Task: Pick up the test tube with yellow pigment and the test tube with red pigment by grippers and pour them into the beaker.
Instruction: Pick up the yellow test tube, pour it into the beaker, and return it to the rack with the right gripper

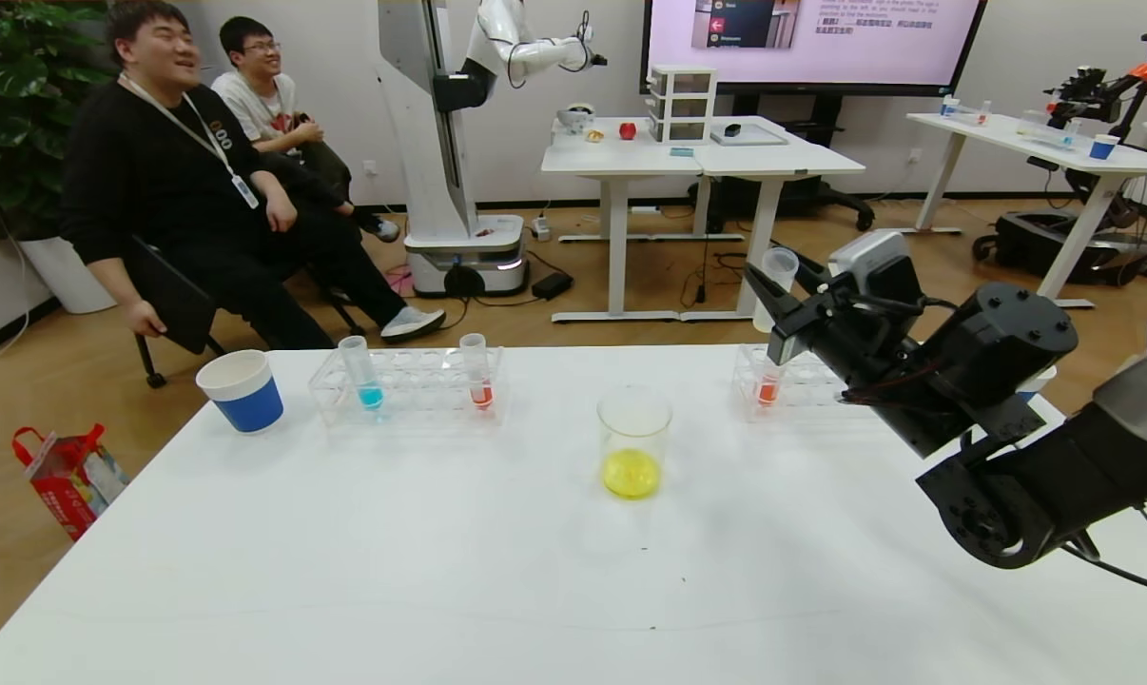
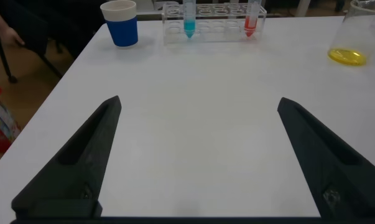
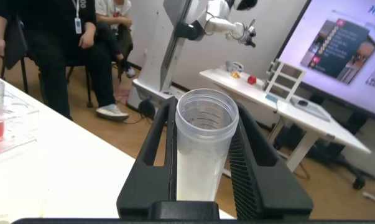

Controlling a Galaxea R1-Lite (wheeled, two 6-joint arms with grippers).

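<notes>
Right gripper (image 1: 773, 290) jaws clamped on an emptied tube (image 3: 203, 140), raised over the right rack (image 1: 802, 381). Beaker (image 1: 633, 442) mid-worktop already holds yellow. Left gripper (image 2: 196, 155) jaws apart, low over bare worktop. Risk: two red tubes, left rack (image 1: 479, 373) and right rack (image 1: 768, 385); wrong pick likely. Blue cup (image 1: 242, 390) well clear.

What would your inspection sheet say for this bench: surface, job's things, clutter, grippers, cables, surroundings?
Surface: white table, no spills seen.
Job's things: beaker mid-table holding yellow liquid; red-liquid tube and blue-liquid tube in left rack; orange-red tube in right rack.
Clutter: blue paper cup beside left rack.
Grippers: right gripper raised near right rack, fingers shut on clear test tube, no liquid seen; left gripper low over table, fingers open.
Cables: black cable under right arm.
Surroundings: two seated people, another robot, red bag on floor.
</notes>
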